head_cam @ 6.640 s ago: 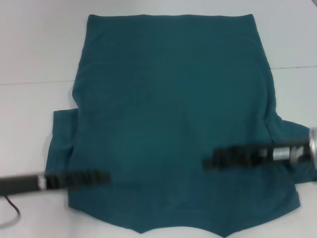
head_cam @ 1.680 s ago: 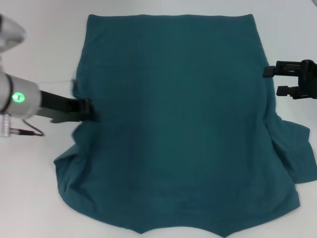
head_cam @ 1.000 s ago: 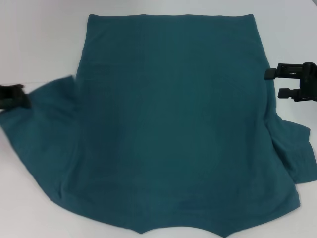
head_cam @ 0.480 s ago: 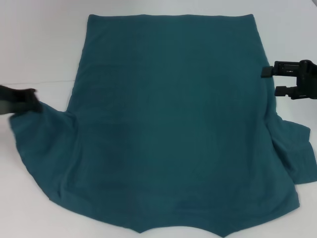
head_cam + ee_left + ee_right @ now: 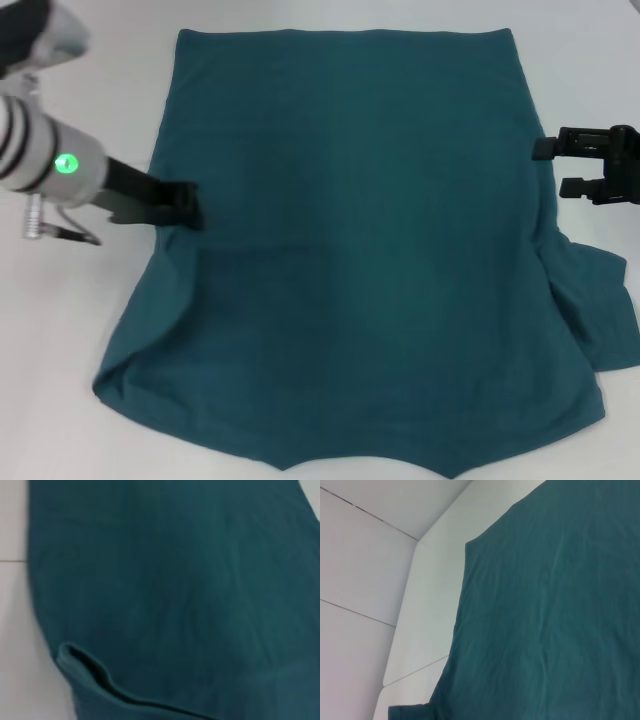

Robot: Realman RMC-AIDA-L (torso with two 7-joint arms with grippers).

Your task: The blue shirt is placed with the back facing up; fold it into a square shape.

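Table (image 5: 90,110), white, carries the shirt (image 5: 350,250) spread flat with its plain back up, and you see it fill most of the head view. On your left, the left gripper (image 5: 188,208) sits at the shirt's left edge, over the sleeve folded in onto the body; its fingers are closed, pinching cloth. The left wrist view shows a folded hem edge (image 5: 100,677) lying on the body. On the right, the right gripper (image 5: 548,167) hovers just beside the right edge, its two fingers spread apart, holding nothing. Below it the right sleeve (image 5: 605,305) lies crumpled outward.
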